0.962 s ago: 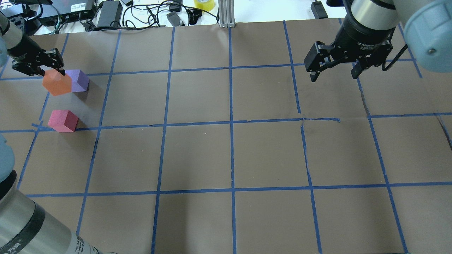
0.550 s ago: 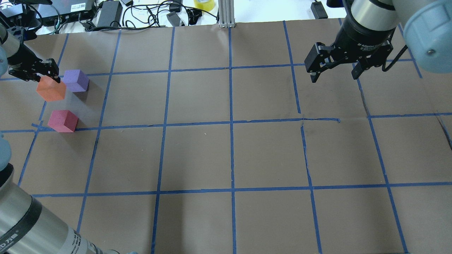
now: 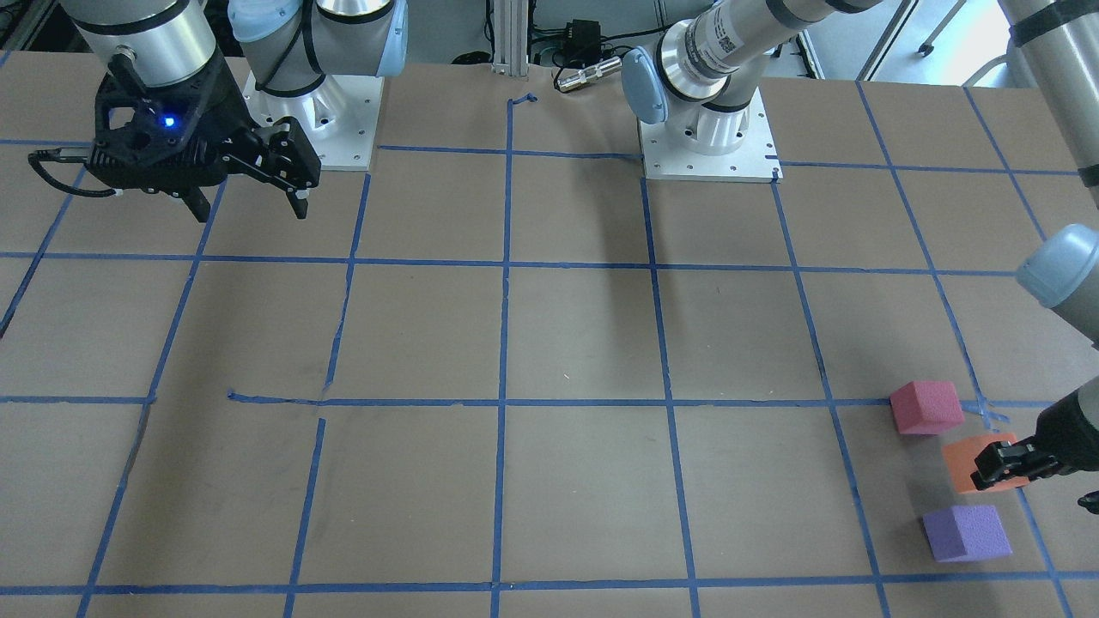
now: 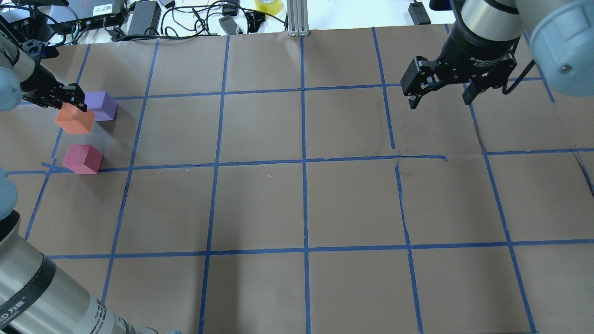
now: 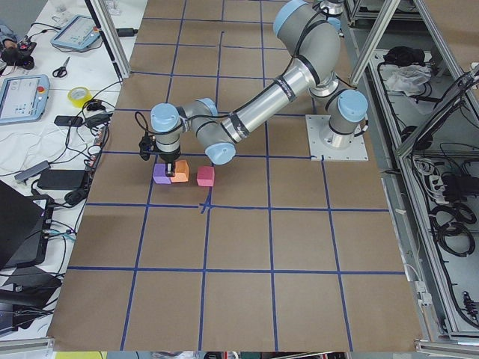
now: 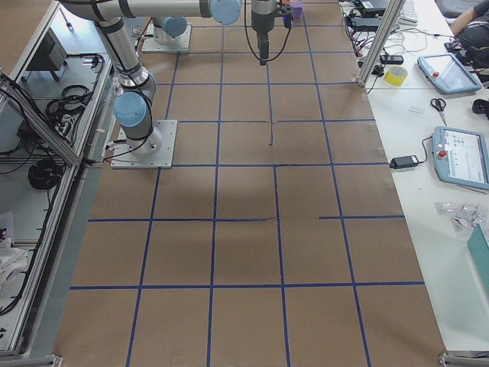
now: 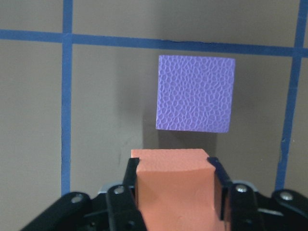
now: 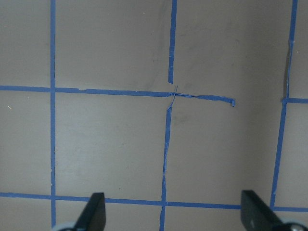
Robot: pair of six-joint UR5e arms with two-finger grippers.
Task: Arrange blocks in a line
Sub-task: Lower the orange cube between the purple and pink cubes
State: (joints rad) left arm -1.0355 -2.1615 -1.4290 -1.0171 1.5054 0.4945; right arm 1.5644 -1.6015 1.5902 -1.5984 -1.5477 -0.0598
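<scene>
Brown paper (image 4: 260,204) gridded in blue tape (image 4: 305,208): the left gripper (image 7: 172,166) is clamped on the small orange foam cube (image 7: 173,192), between the purple foam cube (image 7: 195,94) and the reddish-pink foam cube (image 4: 82,158) — the placing step, I judge. Next: line it up with both, then release (the right gripper (image 4: 438,97) gapes empty, well apart).

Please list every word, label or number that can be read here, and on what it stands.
Print on the band above the right gripper: too blurred to read.
Print on the left arm: too blurred to read.
White label on the black box: too small to read.
Orange block: no text.
</scene>
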